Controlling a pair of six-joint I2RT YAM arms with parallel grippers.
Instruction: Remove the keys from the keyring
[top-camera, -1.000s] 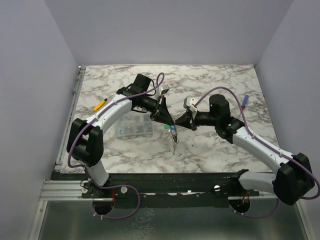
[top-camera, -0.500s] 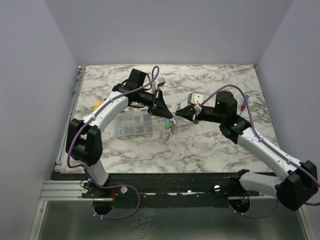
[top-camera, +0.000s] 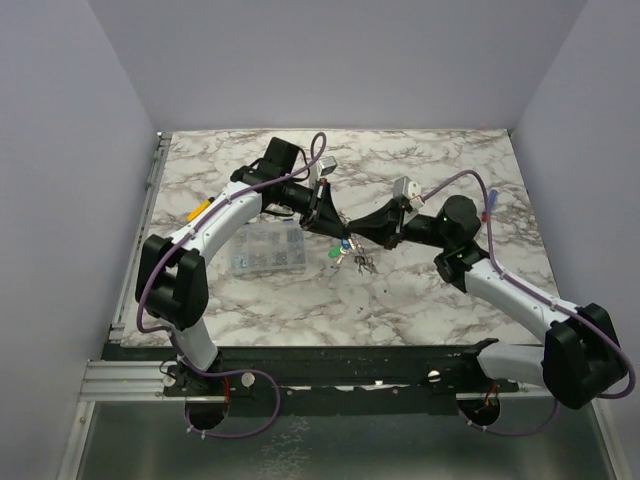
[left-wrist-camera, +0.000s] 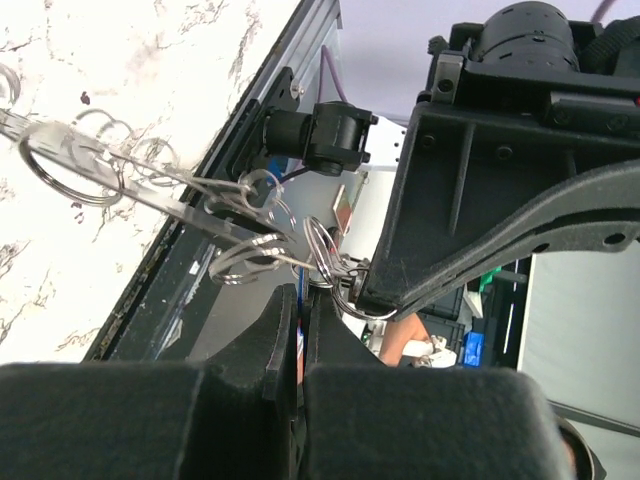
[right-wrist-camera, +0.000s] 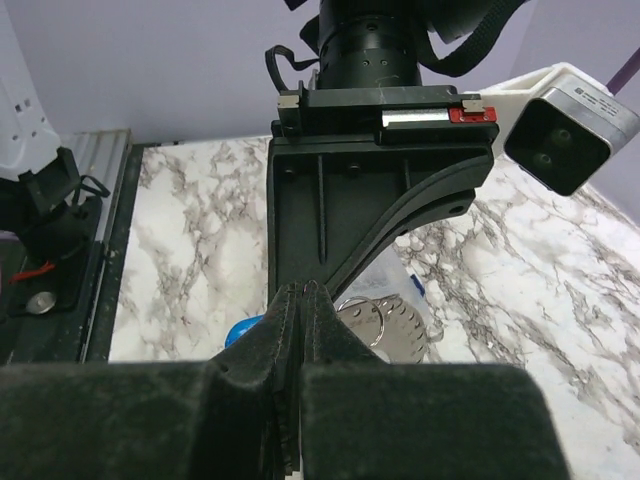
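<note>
Keys (top-camera: 348, 260) hang in a bunch just below the two sets of jaws, which meet tip to tip over the bench (top-camera: 430, 170). The left jaws are clamped on the keyring (left-wrist-camera: 330, 268) at their tips, a blue sliver showing between them. The right jaws are pressed together just beside it.

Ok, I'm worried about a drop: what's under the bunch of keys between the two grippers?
Only bare marble table shows beneath the keys; the clear box sits beside them, not under. The left gripper and right gripper cover the bunch's top from overhead.
</note>
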